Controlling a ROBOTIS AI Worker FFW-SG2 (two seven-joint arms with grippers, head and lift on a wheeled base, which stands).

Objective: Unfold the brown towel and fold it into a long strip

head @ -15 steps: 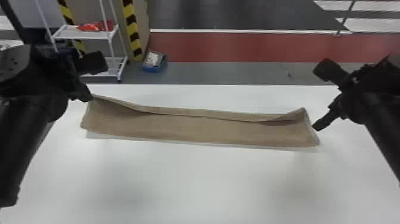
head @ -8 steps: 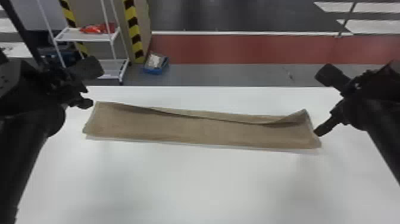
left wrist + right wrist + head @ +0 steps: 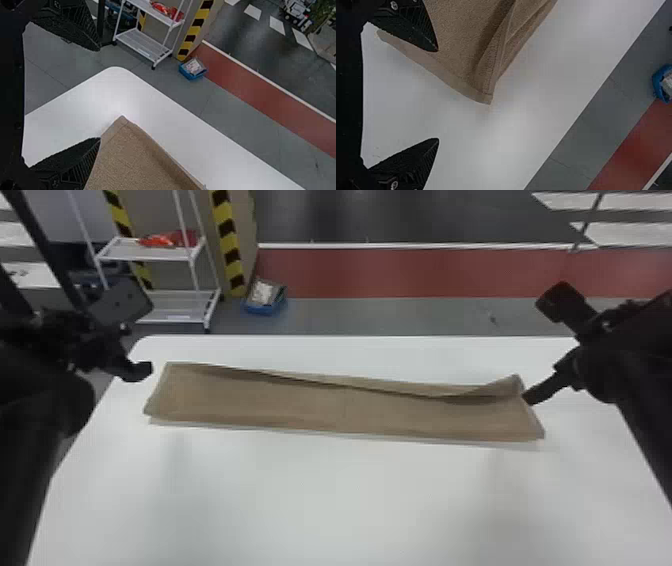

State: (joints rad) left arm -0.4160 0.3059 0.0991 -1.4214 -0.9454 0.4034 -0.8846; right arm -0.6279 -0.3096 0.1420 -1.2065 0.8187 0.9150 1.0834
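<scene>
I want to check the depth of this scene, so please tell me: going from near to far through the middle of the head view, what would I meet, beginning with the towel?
Brown towel, far edge of the white table, grey floor, red floor strip, white line, dark floor.

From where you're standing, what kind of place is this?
Probably a workshop or test hall: there's a yellow-and-black striped post, a white wire shelf rack, and a broad red band along the grey floor.
</scene>
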